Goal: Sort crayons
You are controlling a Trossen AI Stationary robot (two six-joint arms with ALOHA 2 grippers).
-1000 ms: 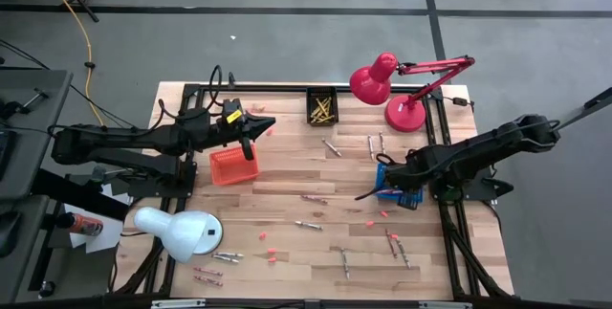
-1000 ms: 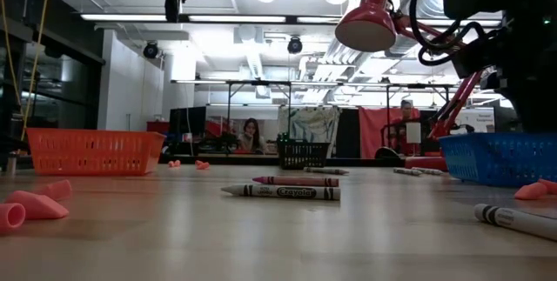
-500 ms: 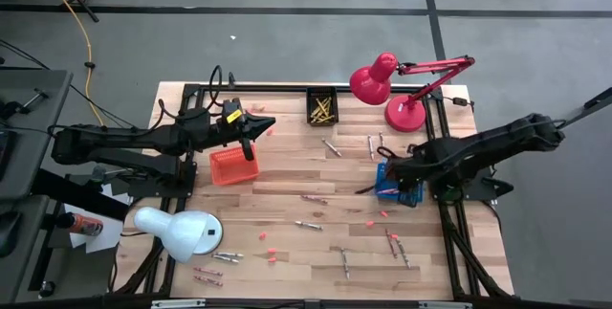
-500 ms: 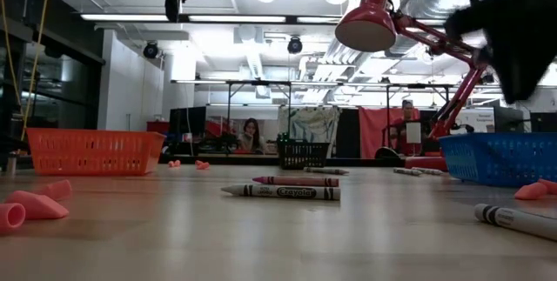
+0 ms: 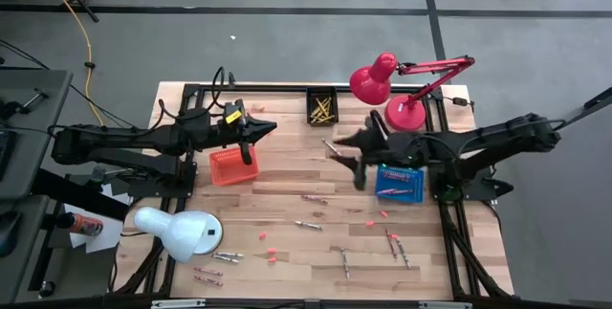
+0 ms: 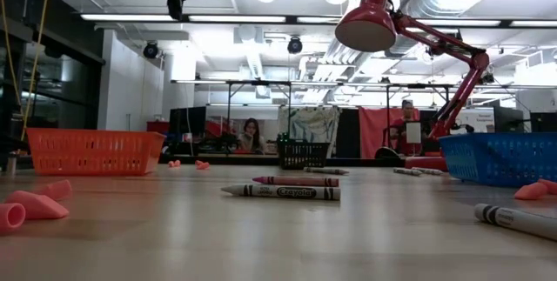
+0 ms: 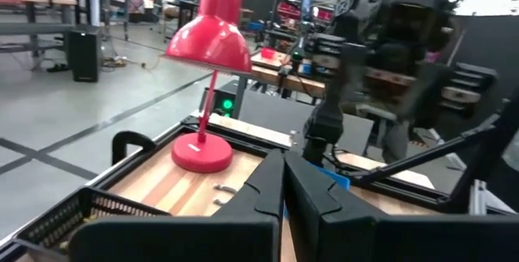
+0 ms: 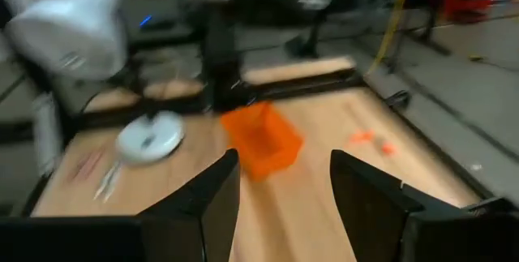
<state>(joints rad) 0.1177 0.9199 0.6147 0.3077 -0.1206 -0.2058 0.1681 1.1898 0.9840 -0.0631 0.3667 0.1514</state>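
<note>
Crayons lie scattered on the wooden table: two near the middle, seen close in the low view, others toward the near edge. Yellow crayons fill the black basket. My right gripper hangs open and holds nothing, high above the table left of the blue basket, pointing toward the orange basket. My left gripper is shut on nothing, held level above the orange basket.
A red desk lamp stands at the far right and a white lamp at the near left. Small pink pencil-cap erasers dot the boards. More crayons lie by the red lamp's base.
My right gripper has risen from beside the blue basket, tipped from pointing down to nearly level, and swung toward the table's middle. Its fingers stand wider apart than before. It has left the low view.
</note>
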